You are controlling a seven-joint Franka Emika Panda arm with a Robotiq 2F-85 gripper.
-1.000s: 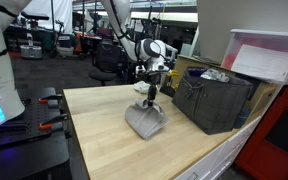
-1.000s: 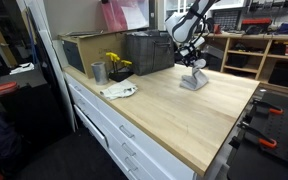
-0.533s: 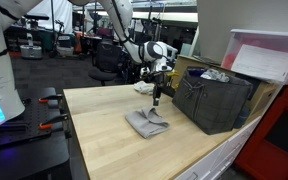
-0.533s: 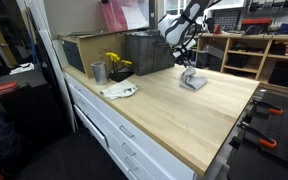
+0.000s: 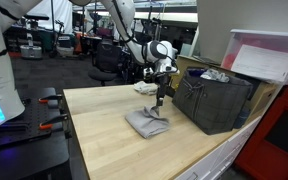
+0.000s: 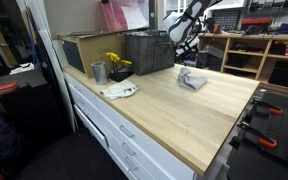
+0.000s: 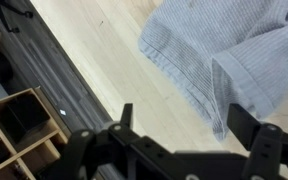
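Observation:
A crumpled grey cloth point(image 5: 147, 123) lies on the light wooden table point(image 5: 104, 140), and it shows in both exterior views point(image 6: 192, 80). My gripper point(image 5: 160, 98) hangs a little above the cloth, apart from it, with its jaws spread wide and nothing between them. In the wrist view the gripper point(image 7: 182, 115) looks down on the ribbed grey cloth point(image 7: 224, 50). A folded edge of the cloth reaches down near the right fingertip point(image 7: 240, 118). The left finger stands over bare wood.
A dark grey crate point(image 5: 212, 100) stands close beside the cloth at the table's back. Further along are a cardboard box point(image 6: 84, 50), a metal cup point(image 6: 98, 72), yellow flowers point(image 6: 115, 62) and a white rag point(image 6: 119, 91). The table edge point(image 7: 79, 95) runs near the gripper.
The gripper was shut on the cloth and holding it up. It has opened and risen slightly, and the cloth has dropped flat onto the table.

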